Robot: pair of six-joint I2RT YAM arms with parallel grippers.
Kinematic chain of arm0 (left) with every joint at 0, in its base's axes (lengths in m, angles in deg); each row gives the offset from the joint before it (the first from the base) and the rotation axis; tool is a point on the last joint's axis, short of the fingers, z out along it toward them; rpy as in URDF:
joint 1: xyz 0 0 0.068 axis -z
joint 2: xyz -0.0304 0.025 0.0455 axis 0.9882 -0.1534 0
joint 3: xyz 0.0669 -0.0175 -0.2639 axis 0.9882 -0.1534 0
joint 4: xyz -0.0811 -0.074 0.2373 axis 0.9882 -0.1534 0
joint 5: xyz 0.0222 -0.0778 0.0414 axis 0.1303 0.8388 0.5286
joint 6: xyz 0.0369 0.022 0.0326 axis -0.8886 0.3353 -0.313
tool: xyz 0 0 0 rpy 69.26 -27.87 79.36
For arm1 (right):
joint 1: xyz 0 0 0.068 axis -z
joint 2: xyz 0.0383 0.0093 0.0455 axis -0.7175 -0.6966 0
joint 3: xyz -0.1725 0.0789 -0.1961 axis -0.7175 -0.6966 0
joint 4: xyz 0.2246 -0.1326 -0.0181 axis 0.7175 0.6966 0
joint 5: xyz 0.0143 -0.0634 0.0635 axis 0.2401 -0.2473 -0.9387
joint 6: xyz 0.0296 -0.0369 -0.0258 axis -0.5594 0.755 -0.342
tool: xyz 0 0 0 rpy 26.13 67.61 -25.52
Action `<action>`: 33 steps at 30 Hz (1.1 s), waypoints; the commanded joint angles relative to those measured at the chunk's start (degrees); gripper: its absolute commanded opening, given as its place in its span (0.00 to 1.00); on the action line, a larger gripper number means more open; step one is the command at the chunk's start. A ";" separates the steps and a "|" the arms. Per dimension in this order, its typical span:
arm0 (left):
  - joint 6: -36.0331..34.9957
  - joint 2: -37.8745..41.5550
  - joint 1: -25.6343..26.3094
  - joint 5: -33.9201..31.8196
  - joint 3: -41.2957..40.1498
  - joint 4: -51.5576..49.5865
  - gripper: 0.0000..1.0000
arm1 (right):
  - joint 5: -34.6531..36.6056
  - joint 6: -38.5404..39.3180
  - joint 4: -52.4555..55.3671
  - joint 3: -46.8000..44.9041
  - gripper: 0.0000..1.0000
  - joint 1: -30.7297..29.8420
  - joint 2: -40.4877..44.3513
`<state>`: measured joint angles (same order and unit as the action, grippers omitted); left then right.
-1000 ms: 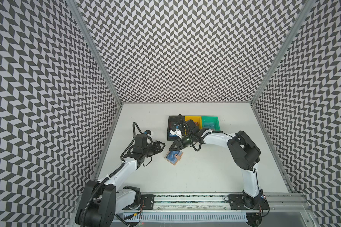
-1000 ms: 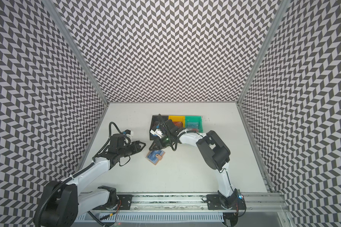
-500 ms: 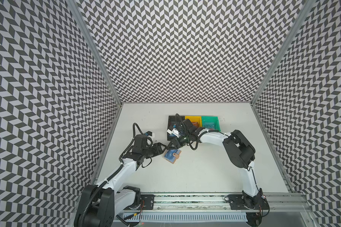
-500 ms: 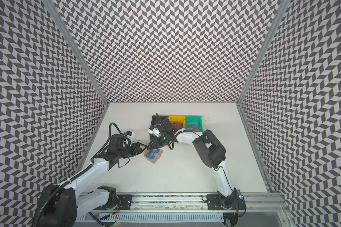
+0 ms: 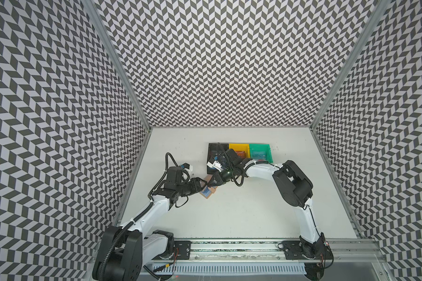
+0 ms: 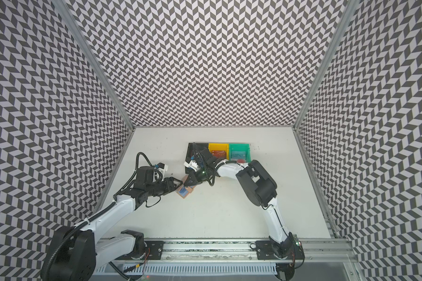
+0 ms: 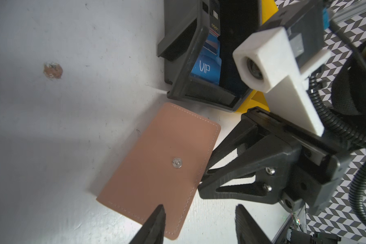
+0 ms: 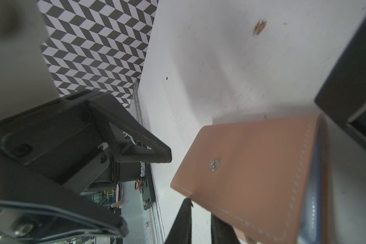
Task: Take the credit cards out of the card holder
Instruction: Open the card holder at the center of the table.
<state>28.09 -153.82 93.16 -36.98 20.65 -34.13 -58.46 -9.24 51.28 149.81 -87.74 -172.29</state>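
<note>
Two black-and-white robot arms reach over a white table (image 5: pixel 229 214) from a rail at the near edge.

Compared with a second ago, the left gripper (image 7: pixel 199 208) has barely moved and is still right beside the card holder (image 7: pixel 156 169). Its jaws stand apart with nothing between them, and in the left wrist view one fingertip overlaps the tan cover.

The right gripper (image 7: pixel 203 179) has dipped a little lower. Its jaws have drawn nearly together at the cover's side edge, but whether they actually pinch the cover cannot be told.

The card holder has shifted a little toward the left arm. It lies on the table between the two grippers, just in front of the bins. A metal snap stud (image 7: pixel 176 163) sits in the middle of its tan cover. A blue card (image 5: pixel 205 192) shows beneath the cover in both top views.

Farther back, three bins sit side by side in a row.
- The black bin (image 7: pixel 184 69), nearest the holder, holds a blue VIP card (image 7: pixel 205 68) and a black card (image 7: pixel 215 23).
- The yellow bin (image 5: pixel 239 146) holds a red-orange card (image 5: pixel 240 154).
- The green bin (image 5: pixel 260 146) holds a teal card (image 5: pixel 257 154).
</note>
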 commanded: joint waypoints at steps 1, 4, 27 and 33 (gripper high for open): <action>-0.86 -0.49 0.27 -1.81 0.73 -1.72 0.55 | 0.11 0.76 -1.58 1.03 0.18 -0.21 -0.91; -0.95 -0.24 0.44 -4.48 1.10 -3.32 0.55 | -0.11 0.32 -1.98 1.11 0.18 -0.21 -1.09; 0.45 -7.38 0.84 -13.15 -1.43 0.82 0.54 | 0.12 -6.33 -6.82 3.20 0.38 0.21 -2.49; 0.54 -9.44 1.61 -11.78 -1.65 2.81 0.53 | 1.15 -6.00 -5.28 4.04 0.37 0.57 -2.68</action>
<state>28.57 -162.80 94.01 -49.09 19.47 -33.23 -57.92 -14.92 47.85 152.21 -87.52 -174.00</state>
